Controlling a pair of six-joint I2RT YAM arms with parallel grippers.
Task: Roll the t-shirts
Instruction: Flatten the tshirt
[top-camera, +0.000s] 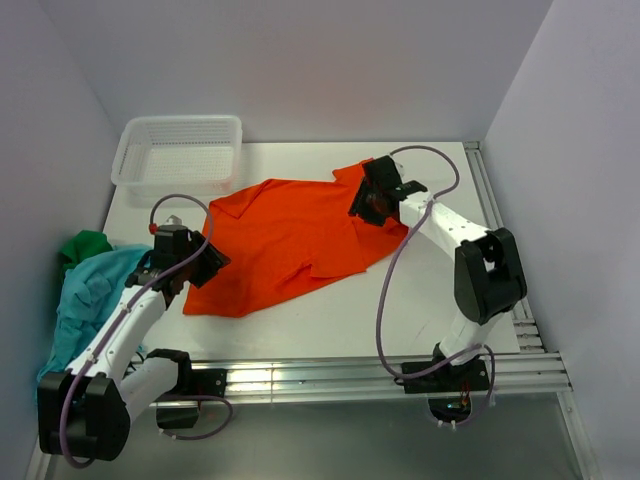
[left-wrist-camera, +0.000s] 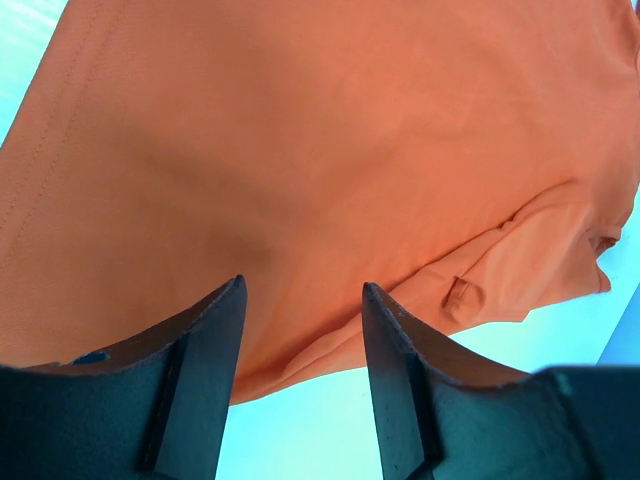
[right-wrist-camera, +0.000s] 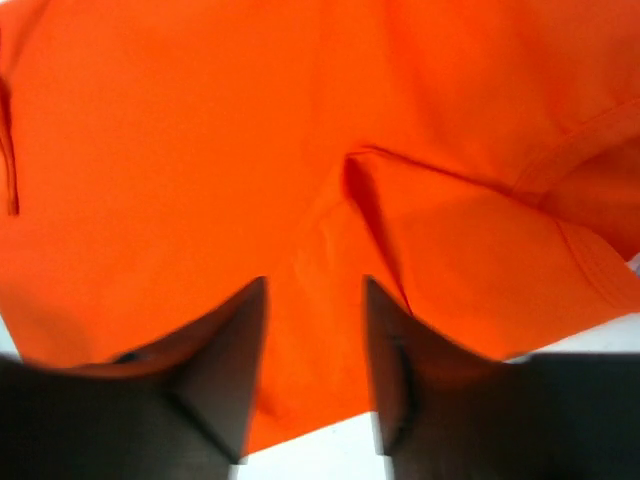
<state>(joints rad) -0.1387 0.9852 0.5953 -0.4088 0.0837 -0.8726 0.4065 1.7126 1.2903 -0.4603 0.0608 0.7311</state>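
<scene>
The bright orange t-shirt (top-camera: 290, 235) lies spread and creased on the white table; it fills the left wrist view (left-wrist-camera: 300, 150) and the right wrist view (right-wrist-camera: 200, 150). My left gripper (top-camera: 207, 262) is open over the shirt's near left hem, nothing between its fingers (left-wrist-camera: 210, 340). My right gripper (top-camera: 368, 205) is open over the shirt's far right edge by a sleeve, its fingers (right-wrist-camera: 235, 340) empty. The teal-blue t-shirt (top-camera: 85, 300) and the dark green t-shirt (top-camera: 85, 245) lie bunched at the table's left edge.
A white mesh basket (top-camera: 178, 150) stands at the back left corner. Aluminium rails run along the table's near edge (top-camera: 350, 375) and right side (top-camera: 500, 215). Grey walls close in on the left, back and right.
</scene>
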